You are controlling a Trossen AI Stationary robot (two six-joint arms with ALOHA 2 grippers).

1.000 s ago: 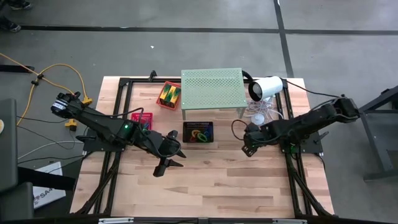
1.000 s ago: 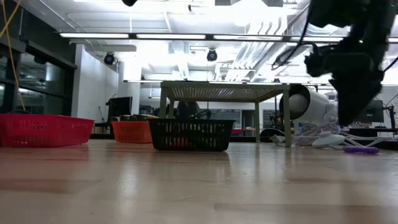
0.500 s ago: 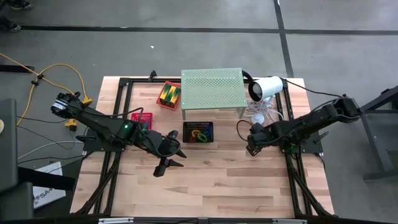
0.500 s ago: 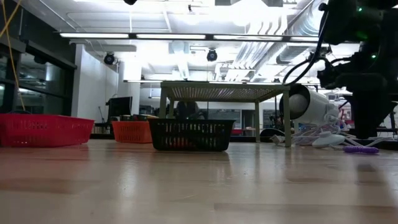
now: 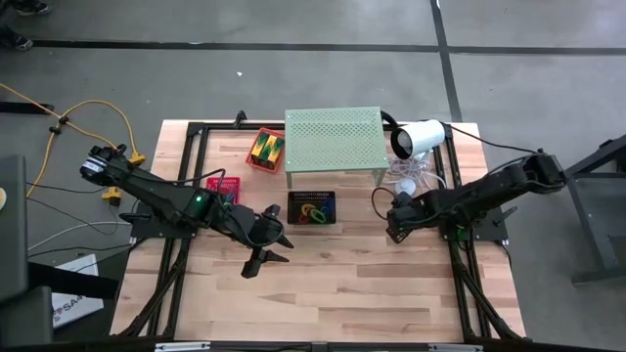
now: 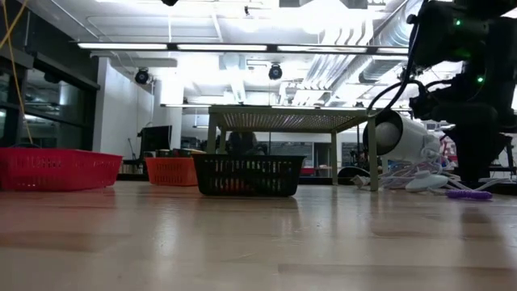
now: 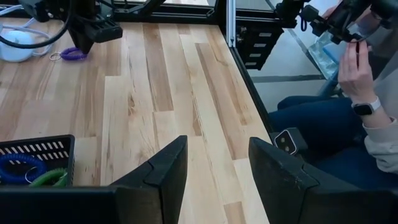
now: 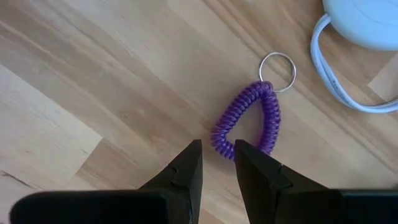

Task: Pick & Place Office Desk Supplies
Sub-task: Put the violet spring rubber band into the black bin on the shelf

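Observation:
A purple coiled loop with a metal ring lies flat on the wood near the table's right side. My right gripper points down just over it, fingers a little open, with the loop's near end below the gap. In the low view the loop shows just under that gripper. My left gripper hangs open over the middle of the table with nothing between its fingers. A black basket holds coloured loops. A red basket holds yellow-and-green wedges.
The pale-green perforated shelf stands at the far middle. The white lamp lies beside it, its white base and cable close to the purple loop. A second red basket sits at the left. A person sits beyond the table's edge.
My right gripper has sunk toward the purple loop and shifted a little toward the table's right edge. The loop has stayed where it lay.

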